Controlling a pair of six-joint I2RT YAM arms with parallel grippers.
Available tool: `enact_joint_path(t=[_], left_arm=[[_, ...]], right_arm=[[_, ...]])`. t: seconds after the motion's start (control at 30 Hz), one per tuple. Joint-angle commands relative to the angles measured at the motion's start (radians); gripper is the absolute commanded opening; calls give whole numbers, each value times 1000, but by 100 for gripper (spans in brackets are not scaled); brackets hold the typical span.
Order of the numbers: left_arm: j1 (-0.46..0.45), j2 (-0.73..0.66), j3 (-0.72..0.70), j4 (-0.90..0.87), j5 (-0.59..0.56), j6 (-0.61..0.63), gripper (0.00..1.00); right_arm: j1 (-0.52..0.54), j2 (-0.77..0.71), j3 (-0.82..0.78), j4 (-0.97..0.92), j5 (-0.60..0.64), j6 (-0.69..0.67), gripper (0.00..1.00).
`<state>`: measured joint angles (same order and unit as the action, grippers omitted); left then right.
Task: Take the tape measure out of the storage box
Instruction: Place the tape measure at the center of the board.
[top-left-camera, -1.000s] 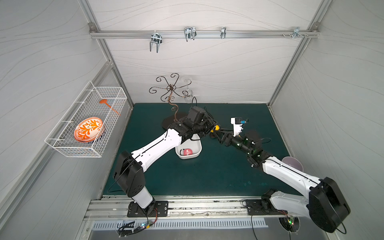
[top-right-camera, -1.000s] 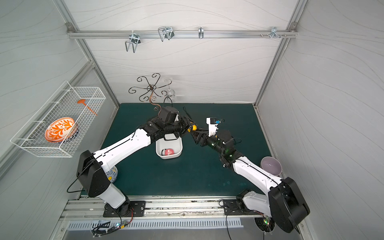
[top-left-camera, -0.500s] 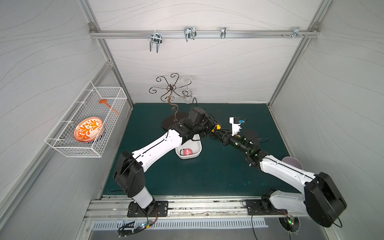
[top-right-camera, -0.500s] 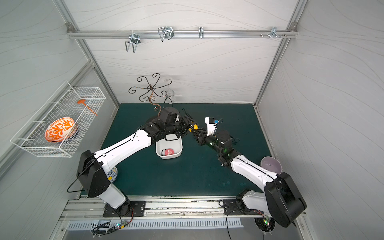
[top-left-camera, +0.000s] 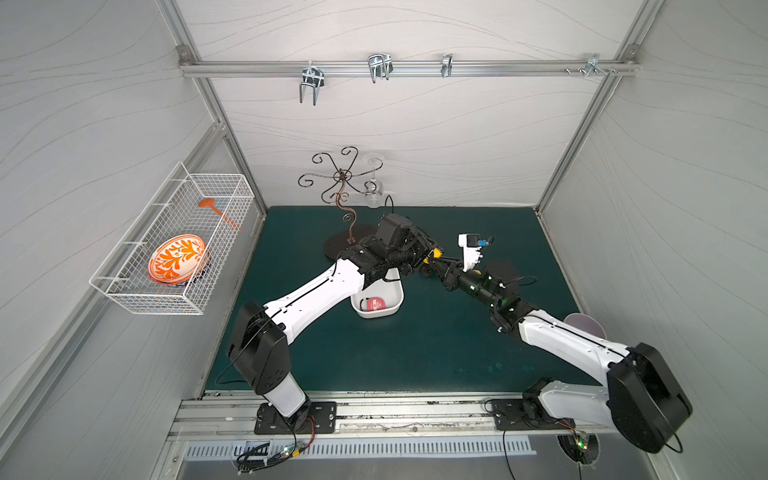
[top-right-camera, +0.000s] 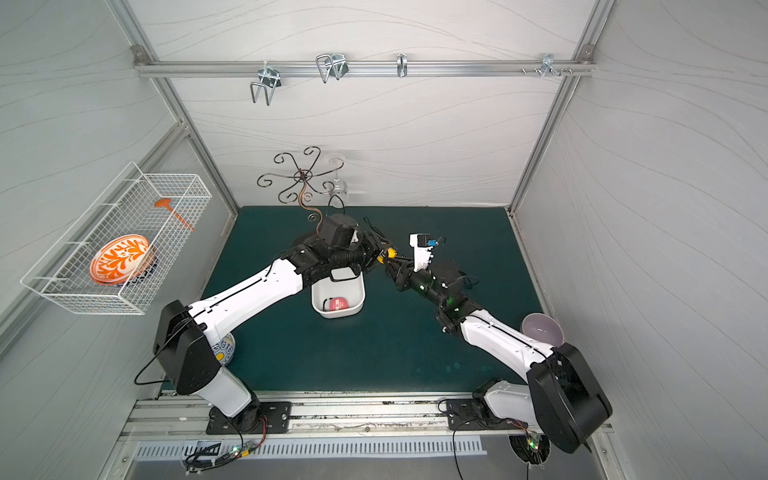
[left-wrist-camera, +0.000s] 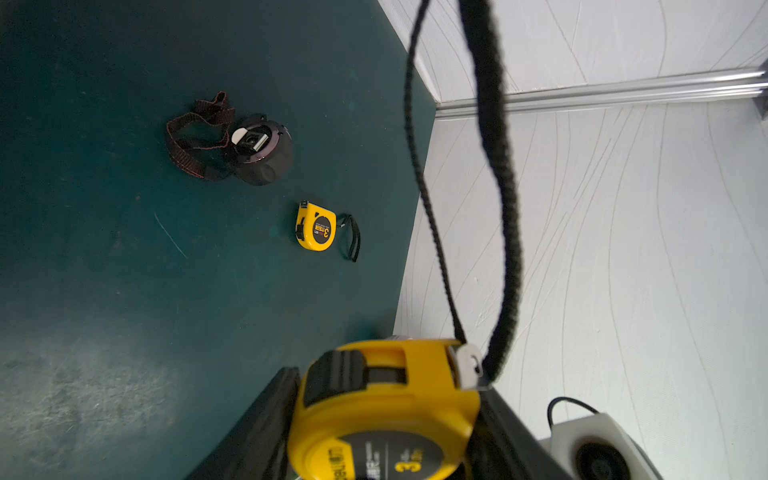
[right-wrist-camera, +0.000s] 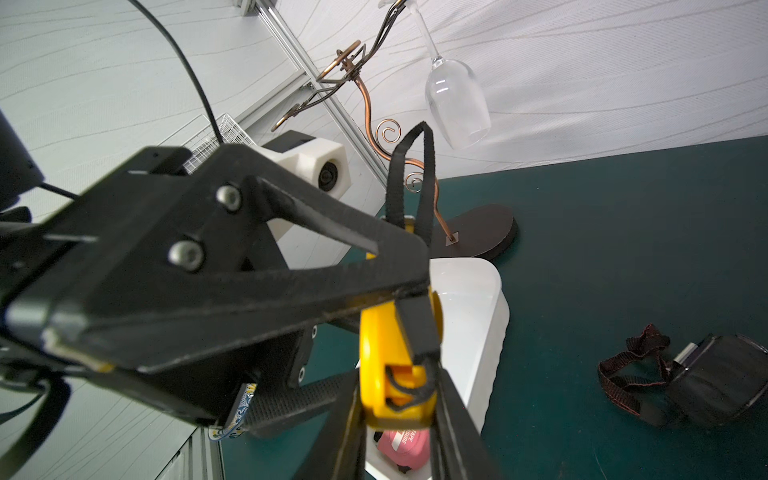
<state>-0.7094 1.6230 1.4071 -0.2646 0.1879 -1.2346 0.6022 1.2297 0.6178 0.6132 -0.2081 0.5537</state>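
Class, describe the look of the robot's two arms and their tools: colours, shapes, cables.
The left arm and right arm have white shells, black joints and thin black cables. The left tool and right tool are black, with flat tapered fingers.

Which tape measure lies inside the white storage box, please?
The pink tape measure in the storage box. The large yellow one is held aloft; the small yellow one and the dark one lie on the mat.
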Motion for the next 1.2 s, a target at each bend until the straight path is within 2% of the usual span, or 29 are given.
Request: enact_joint_path(t=[0.0,0.03,0.17,0.33,0.57,0.73,0.93,1.0,1.07,1.17], left_arm=[[-6,-23,50,-6,-33,93,89],[-2,-29,62,-32,-57,127,99],[7,-68,85,-141,-188,270,100],[51,-112,73,-230,-257,389,100],[114,-171,-7,-241,-249,424,100],[129,-190,-41,-244,-251,428,100],[140,-198,-59,-239,-251,428,100],[142,-197,-59,-239,-251,430,100],[142,-198,-60,-240,-252,432,100],[146,-200,-64,-241,-252,433,100]], right_arm=[[-21,-28,-15,-16,7,27,0],[-31,-34,-23,-29,0,34,0],[-96,-39,-58,-72,-43,83,0],[-206,46,-60,-125,-169,163,0],[-304,304,-31,-11,-365,287,0],[-307,423,-5,-28,-383,316,0],[-307,448,35,-155,-361,299,0],[-306,445,58,-231,-346,283,11],[-308,450,78,-291,-337,269,14],[-308,465,99,-341,-342,255,22]])
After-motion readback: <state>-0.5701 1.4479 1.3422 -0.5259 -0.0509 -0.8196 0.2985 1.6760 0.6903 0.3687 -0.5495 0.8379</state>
